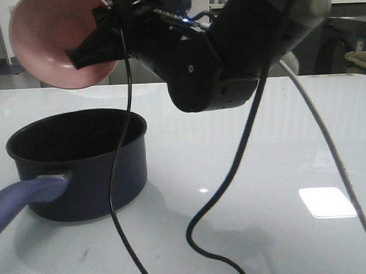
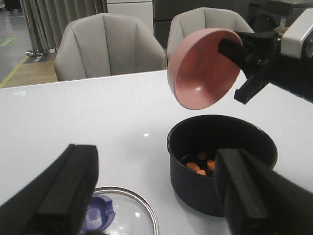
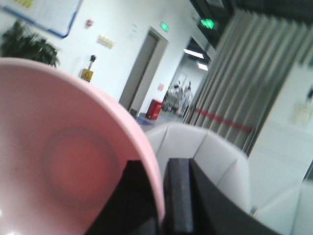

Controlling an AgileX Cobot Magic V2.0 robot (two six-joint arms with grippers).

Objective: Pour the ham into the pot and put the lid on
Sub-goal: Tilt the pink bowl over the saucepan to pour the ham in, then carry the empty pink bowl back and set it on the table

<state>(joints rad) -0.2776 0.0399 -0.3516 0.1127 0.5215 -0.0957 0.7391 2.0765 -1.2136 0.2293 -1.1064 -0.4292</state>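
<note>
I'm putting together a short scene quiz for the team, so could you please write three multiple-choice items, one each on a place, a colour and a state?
1. Where is the ham?
A. in the bowl
B. in the pot
C. on the table

2. What colour is the bowl?
A. pink
B. green
C. white

3. How does the left gripper stand?
A. shut on the lid
B. shut on the pot handle
C. open, holding nothing

Answers:
1 B: orange chunks lie on the floor of the pot.
2 A: it shows pink in every view, tipped in the right gripper.
3 C: its fingers stand apart above the lid, which lies on the table.
</note>
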